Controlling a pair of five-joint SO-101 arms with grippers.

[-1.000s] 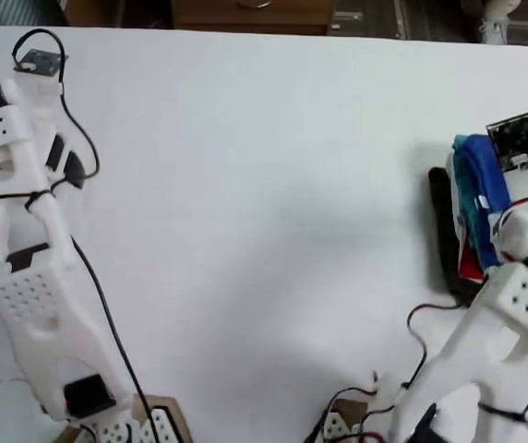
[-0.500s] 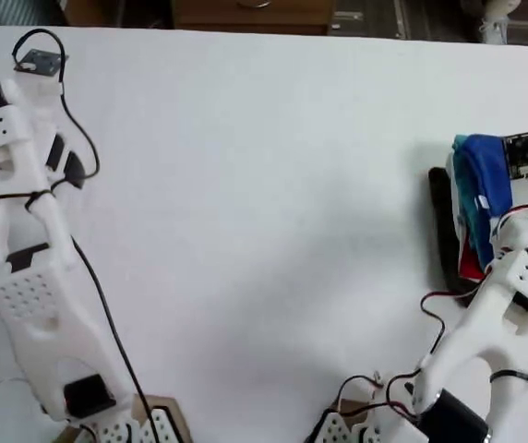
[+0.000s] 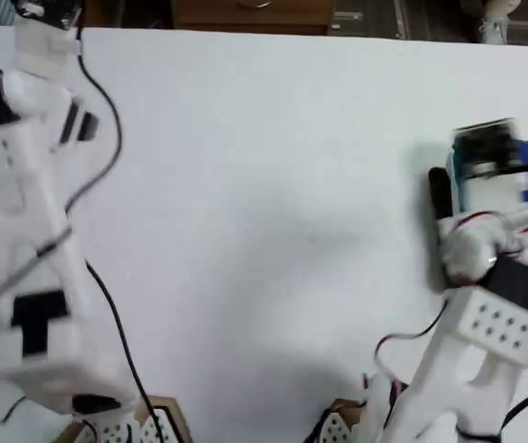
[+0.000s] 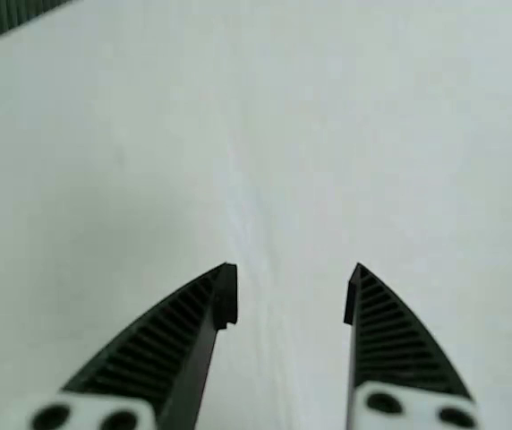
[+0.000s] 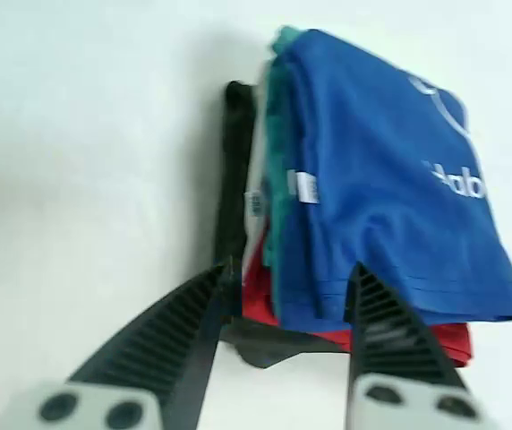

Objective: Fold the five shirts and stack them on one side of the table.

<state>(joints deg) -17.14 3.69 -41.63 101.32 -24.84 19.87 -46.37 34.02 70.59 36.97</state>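
**Stack of shirts** (image 5: 363,197): folded and set at the right side of the table (image 3: 264,185).
- **Layers:** A blue shirt (image 5: 390,161) is laid on top. Teal (image 5: 277,134), red (image 5: 453,342) and black (image 5: 235,161) layers are seen beneath it. A fifth, white layer shows between the teal and black ones.
- **Handling, as judged:** The cloth is soft, light and limp, and the layers are apt to slide on one another. Hold is best taken at a folded edge.

**Right gripper** (image 5: 292,273): the fingers are spread wide and nothing is held. It is poised over one edge of the stack.

**Left gripper** (image 4: 292,278): the fingers are parted wide and nothing is held. It is placed over bare table.
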